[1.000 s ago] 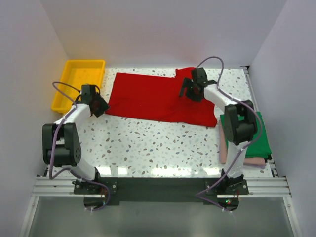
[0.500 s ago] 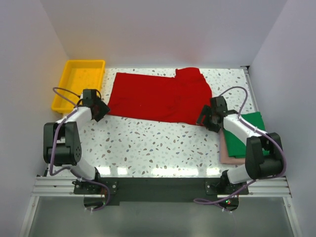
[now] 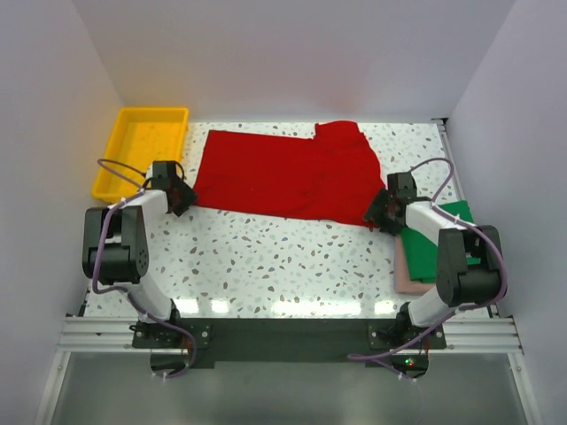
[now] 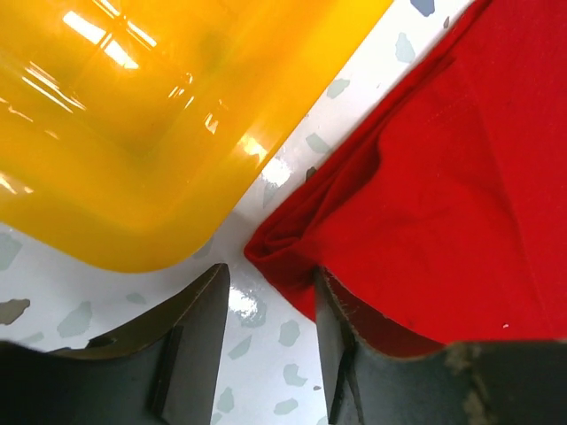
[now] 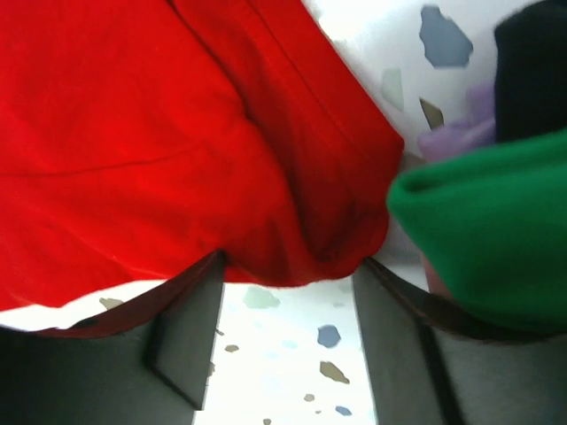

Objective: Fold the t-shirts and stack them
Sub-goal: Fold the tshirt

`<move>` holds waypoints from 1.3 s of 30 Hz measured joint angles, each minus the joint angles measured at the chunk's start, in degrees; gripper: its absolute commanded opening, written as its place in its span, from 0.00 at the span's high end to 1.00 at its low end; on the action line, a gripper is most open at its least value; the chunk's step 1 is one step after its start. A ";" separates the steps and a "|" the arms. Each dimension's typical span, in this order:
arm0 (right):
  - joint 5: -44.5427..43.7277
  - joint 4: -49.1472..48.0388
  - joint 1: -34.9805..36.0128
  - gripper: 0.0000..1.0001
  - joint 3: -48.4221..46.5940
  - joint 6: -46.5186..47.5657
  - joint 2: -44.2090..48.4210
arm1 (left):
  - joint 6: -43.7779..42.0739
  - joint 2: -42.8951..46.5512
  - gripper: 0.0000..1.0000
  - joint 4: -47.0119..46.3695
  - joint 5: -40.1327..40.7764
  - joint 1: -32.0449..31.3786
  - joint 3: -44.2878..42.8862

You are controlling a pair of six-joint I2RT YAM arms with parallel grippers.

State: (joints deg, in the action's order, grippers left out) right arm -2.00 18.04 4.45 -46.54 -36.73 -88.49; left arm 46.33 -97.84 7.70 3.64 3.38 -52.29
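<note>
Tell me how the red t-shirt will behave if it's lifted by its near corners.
The red t-shirt will probably sag and drape: its corner is bunched into soft folds in the left wrist view. It is likely light, lying thin and flat on the table. Pushed, it would probably wrinkle rather than slide whole.

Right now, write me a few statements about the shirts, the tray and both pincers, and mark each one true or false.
1. The red t-shirt lies spread out on the table. True.
2. A shirt lies in the yellow tray. False: no shirt is in it.
3. The green t-shirt lies on top of the pink t-shirt. True.
4. The left pincer is clamped on the red t-shirt. False: its jaws stand open at the shirt's corner.
5. The right pincer hovers over the yellow tray. False: it is at the red t-shirt's near right corner, beside the green t-shirt.
</note>
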 measured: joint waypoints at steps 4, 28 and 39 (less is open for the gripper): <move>-0.11 -1.09 -0.02 0.48 -1.22 -0.26 -1.53 | 0.24 -1.11 0.65 -0.52 0.35 0.00 -0.72; -1.09 10.60 -0.13 1.00 -2.60 2.91 13.40 | 1.14 15.65 1.00 12.07 7.76 0.63 4.52; 4.63 19.30 -0.52 0.57 11.06 1.79 35.54 | 3.87 35.78 0.79 19.82 9.73 1.20 18.86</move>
State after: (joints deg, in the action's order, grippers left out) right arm 2.63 37.34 3.92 -35.48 -34.94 -52.95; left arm 50.19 -62.06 27.53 13.37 4.58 -33.43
